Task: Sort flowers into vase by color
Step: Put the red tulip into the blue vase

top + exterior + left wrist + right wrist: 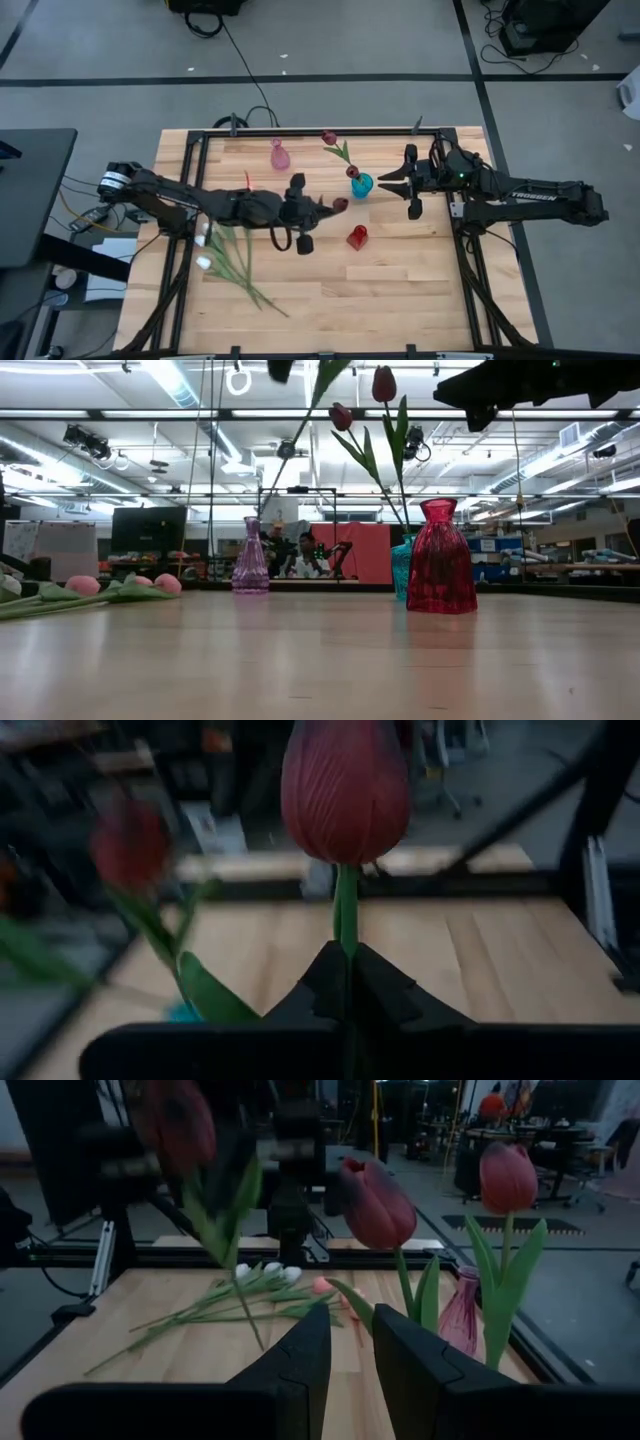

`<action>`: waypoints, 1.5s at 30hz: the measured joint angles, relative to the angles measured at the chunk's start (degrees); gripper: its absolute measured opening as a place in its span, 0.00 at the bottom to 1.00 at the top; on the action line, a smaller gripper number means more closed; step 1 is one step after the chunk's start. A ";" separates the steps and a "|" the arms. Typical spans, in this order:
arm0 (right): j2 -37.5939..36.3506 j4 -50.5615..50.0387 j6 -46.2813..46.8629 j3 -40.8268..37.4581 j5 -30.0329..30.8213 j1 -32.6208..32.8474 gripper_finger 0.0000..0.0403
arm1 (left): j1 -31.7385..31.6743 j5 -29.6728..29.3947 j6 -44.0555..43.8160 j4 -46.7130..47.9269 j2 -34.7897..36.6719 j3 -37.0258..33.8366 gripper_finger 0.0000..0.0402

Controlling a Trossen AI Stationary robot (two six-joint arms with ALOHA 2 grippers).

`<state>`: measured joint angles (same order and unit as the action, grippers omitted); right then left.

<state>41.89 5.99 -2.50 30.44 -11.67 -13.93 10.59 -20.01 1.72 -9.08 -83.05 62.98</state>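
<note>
Desk (400, 290): pale wooden top inside a black frame.

Left gripper (322, 207): mid-desk, raised, jaws clamped on the green stem of a dark red tulip (340, 204); the bud stands just past the fingertips, between the gripper and the teal vase.

Right gripper (385, 183): just right of the teal vase, jaws a little apart, nothing between them.

Teal vase (361, 185): centre of the desk, holding two dark red tulips (329, 137) that lean toward the far edge.

Red vase (357, 237): nearer the front edge than the teal one, no flowers in it.

Pink vase (280, 155): far side, left of the teal vase, no flowers in it.

Loose flowers (232, 258): pink and white tulips lying flat in a bunch on the left part of the desk, beneath the left arm.
</note>
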 joint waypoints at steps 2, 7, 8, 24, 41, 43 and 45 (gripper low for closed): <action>0.00 -0.09 -0.07 0.00 -0.26 0.00 0.22 | -0.34 -1.33 2.13 -1.88 0.07 1.22 0.03; 0.00 -0.16 -0.37 0.00 -0.40 -0.05 0.22 | -2.93 -2.22 5.39 -7.03 0.20 3.96 0.03; 0.00 -0.27 -0.39 0.00 -0.40 -0.07 0.22 | -3.65 -1.29 5.48 -8.26 0.28 4.18 0.03; -4.34 -6.80 -0.67 -0.02 1.12 -1.89 0.22 | -15.03 11.73 1.46 -19.40 2.16 4.72 0.03; -4.50 -5.62 -0.87 -0.02 1.13 -1.97 0.22 | -21.69 15.16 0.63 -28.21 -0.01 10.62 0.03; -4.90 -5.65 -1.40 -0.02 1.65 -1.99 0.22 | -22.15 15.17 0.63 -30.71 -1.86 10.60 0.03; -5.59 -5.62 -1.57 -0.02 2.04 -2.05 0.22 | -22.63 15.13 0.62 -33.01 -4.00 10.55 0.03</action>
<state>36.29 0.37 -4.08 30.41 -9.63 -15.99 -12.04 -4.89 2.34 -42.09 -87.05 73.53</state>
